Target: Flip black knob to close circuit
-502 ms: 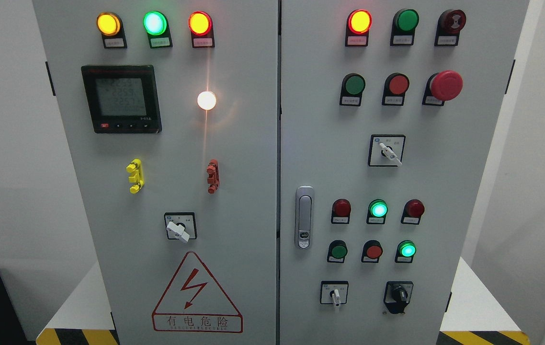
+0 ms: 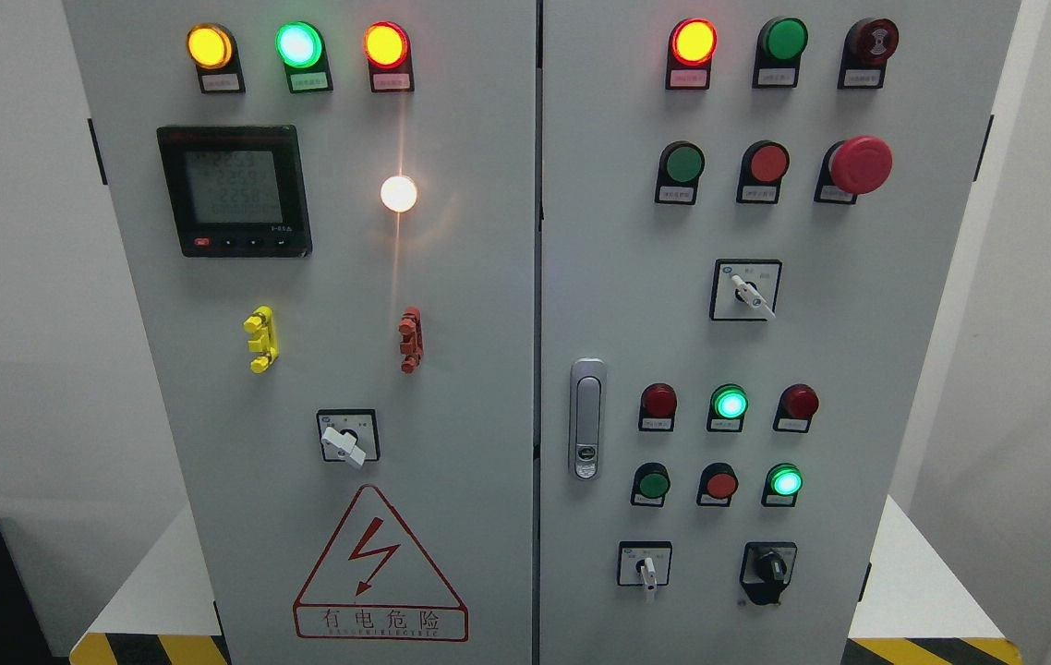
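Observation:
The black knob (image 2: 768,571) sits on a black plate at the lower right of the grey cabinet's right door (image 2: 618,305), in the head view. Its handle points roughly straight down, slightly to the left. No robot hand or arm shows anywhere in the frame.
White selector switches sit on the right door's bottom row (image 2: 645,566), on its middle (image 2: 747,290) and on the left door (image 2: 347,439). A door handle (image 2: 586,418), a red mushroom stop button (image 2: 860,164), lit lamps and a meter (image 2: 235,189) also show.
The meter's digits have changed. The black knob and the switches stand as before.

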Controlling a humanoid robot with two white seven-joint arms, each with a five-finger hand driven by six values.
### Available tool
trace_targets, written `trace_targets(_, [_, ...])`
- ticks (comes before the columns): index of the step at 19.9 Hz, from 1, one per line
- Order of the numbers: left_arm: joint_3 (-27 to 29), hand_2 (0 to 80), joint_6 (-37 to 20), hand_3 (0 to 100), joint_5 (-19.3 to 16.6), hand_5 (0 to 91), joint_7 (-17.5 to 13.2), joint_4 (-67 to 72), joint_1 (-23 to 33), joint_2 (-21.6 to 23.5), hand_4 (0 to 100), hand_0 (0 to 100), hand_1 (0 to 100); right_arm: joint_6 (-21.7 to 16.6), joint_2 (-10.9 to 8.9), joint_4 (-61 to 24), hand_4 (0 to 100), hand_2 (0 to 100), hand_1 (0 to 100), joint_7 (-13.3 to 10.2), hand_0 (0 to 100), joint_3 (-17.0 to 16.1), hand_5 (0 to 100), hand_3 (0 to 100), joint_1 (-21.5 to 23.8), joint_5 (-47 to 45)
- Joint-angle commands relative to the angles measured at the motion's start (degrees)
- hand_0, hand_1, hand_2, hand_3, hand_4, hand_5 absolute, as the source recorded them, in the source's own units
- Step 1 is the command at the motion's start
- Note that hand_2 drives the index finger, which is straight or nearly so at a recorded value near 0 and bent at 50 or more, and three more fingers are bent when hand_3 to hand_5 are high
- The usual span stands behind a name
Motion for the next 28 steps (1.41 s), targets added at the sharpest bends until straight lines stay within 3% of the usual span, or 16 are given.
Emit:
trace_targets(1, [0.0,0.0,0.0,0,0.0,0.0,0.0,0.0,0.0,0.0,0,12,56,-1.0,-0.21,-0.7,0,0,16,4.2,0,-0.8,0,0,-0.4,-0.2])
trace_targets(5, [0.0,0.0,0.0,0,0.0,0.0,0.0,0.0,0.0,0.0,0,12,56,-3.6,0.67,-6.5,0,0,16,8.2,0,-7.2,0,0,-0.1,-0.1])
trace_targets(8, [0.0,0.0,0.0,0,0.0,0.0,0.0,0.0,0.0,0.0,0,12,56,-3.6,0.76,-11.3,0,0,16,8.8,0,-7.0,0,0,0.0,0.0])
trace_targets(10, [0.0,0.0,0.0,0,0.0,0.0,0.0,0.0,0.0,0.0,0,12,56,-3.3,0.76,-15.3,13,5,15,8.3,0,-6.3,0,18,0.0,0.4])
trace_targets(13, [0.0,0.0,0.0,0,0.0,0.0,0.0,0.0,0.0,0.0,0,12,56,-3.1,0.76,-23.9,31,23,15,5.6,0,-6.5,1,38,0.1,5.6])
trace_targets(17, [0.0,0.0,0.0,0,0.0,0.0,0.0,0.0,0.0,0.0,0,12,56,-3.3,0.76,-33.4,46,41,16,3.5,0,-7.1,25,59,0.2,16.7])
trace_targets(20, [0.0,0.0,0.0,0,0.0,0.0,0.0,0.0,0.0,0.0,0,12,56,-3.4,0.76,-40.7,55,52,17,1.5,0,-7.1,35,67,0.1,25.1])
trace_targets(23, [0.0,0.0,0.0,0,0.0,0.0,0.0,0.0,0.0,0.0,0,12,56,-2.6,0.85,-48.0,64,65,18,-3.0,0,-7.5,49,77,0.2,34.6])
trace_targets(25, [0.0,0.0,0.0,0,0.0,0.0,0.0,0.0,0.0,0.0,0,12,56,0.0,0.85,-50.8,69,72,16,-5.9,0,-7.6,57,83,0.2,39.8])
trace_targets(28, [0.0,0.0,0.0,0,0.0,0.0,0.0,0.0,0.0,0.0,0,12,56,0.4,0.85,-54.0,76,78,13,-7.6,0,-8.0,65,89,0.2,45.7])
